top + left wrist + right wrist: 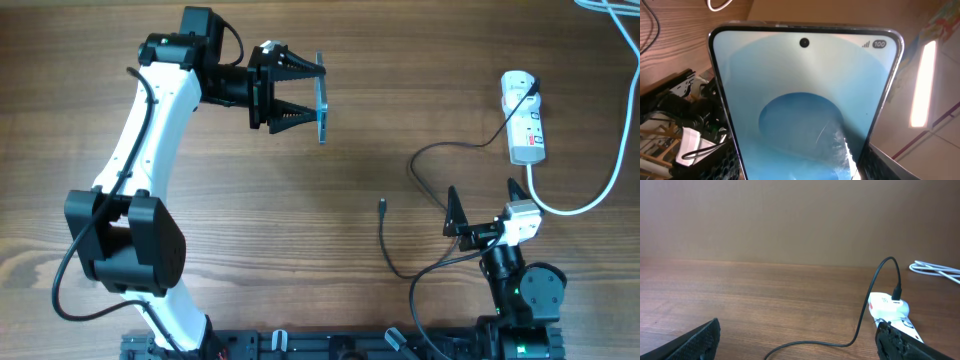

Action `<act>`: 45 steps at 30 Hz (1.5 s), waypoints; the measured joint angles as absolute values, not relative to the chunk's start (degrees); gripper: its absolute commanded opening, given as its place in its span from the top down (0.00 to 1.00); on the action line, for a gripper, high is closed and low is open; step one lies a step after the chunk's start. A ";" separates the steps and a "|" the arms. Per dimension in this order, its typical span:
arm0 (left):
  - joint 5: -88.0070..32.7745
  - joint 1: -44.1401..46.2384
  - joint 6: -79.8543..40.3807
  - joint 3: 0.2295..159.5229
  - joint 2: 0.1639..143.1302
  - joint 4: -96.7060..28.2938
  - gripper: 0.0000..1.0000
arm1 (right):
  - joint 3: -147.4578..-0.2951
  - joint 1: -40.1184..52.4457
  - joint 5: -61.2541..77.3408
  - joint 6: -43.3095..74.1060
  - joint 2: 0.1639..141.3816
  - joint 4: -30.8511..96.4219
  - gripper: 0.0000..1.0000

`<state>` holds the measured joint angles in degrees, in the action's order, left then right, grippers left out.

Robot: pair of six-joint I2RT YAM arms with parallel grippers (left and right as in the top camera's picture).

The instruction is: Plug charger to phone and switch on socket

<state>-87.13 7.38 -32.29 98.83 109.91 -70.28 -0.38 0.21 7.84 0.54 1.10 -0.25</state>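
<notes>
Left claw (312,92): clamped on the phone (322,97), w/ black ribbed triangular fingers (292,68) spread fairly wide to either side of it. We see the phone held clear of the table (300,220) at far-left centre, well apart from the other task items. Right claw (485,203): spread wide, nothing between its fingers, raised over the right of the table.

Materials/shapes:
- Phone: flat slab, rounded corners, thin metallic rim. The glossy glass face is pale blue w/ a darker blue disc. In the left wrist view (805,100) a punch-hole lens and a "100" badge sit at one short edge.
- Socket (524,118): smooth white plastic, elongated, w/ a small red mark.
- Charger (455,144): thin black flexible cable w/ a small dark plug tip (382,205).
- White cord (590,200): thicker, round, curving off the socket's near end.
- Table: matte brown wood grain.

Contents: the socket holds the charger's black plug near its far end, also visible in the right wrist view (887,307).

Orientation:
- Phone: from overhead it reads edge-on as a thin blue line running near-to-far, screen facing back at the left wrist cam. We cannot tell whether its long axis is level or upright.
- Socket: long axis runs near-to-far.
- Charger: loops left from the socket. Its tip lies loose on the wood, left of the right claw and apart from it, pointing to the far side
</notes>
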 measured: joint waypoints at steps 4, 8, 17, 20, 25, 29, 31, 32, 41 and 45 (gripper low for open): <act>-87.15 7.38 -32.29 98.83 109.91 -70.32 0.32 | -0.38 0.21 7.84 0.54 1.10 -0.25 0.00; -87.15 7.38 -32.29 98.83 109.91 -70.32 0.32 | -0.38 0.21 7.84 0.54 1.10 -0.27 0.01; -87.13 7.38 -32.32 98.83 109.91 -70.32 0.32 | -0.38 0.21 7.84 0.54 1.10 -0.25 0.00; -87.13 7.38 -32.29 98.83 109.91 -70.35 0.33 | -0.38 0.21 7.84 0.54 1.10 -0.27 0.00; -87.13 7.38 -32.29 98.83 109.91 -70.35 0.33 | -0.38 0.21 7.84 0.54 1.10 -0.27 0.00; -87.13 7.38 -32.29 98.83 109.91 -70.35 0.34 | -0.38 0.21 7.84 0.54 1.10 -0.25 0.00; -87.13 7.38 -32.29 98.83 109.91 -70.32 0.34 | -0.38 0.21 7.84 0.54 1.10 -0.27 0.00; -87.15 7.38 -32.32 98.83 109.91 -70.32 0.34 | -0.38 0.21 7.84 0.54 1.10 -0.27 0.00; -87.15 7.38 -32.29 98.83 109.91 -70.35 0.34 | -0.38 0.21 7.84 0.54 1.10 -0.27 0.00; -87.13 7.38 -32.29 98.83 109.91 -70.32 0.34 | -0.38 0.21 7.84 0.54 1.10 -0.27 0.00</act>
<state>-87.13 7.38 -32.29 98.83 109.91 -70.32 -0.38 0.21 7.84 0.54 1.10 -0.27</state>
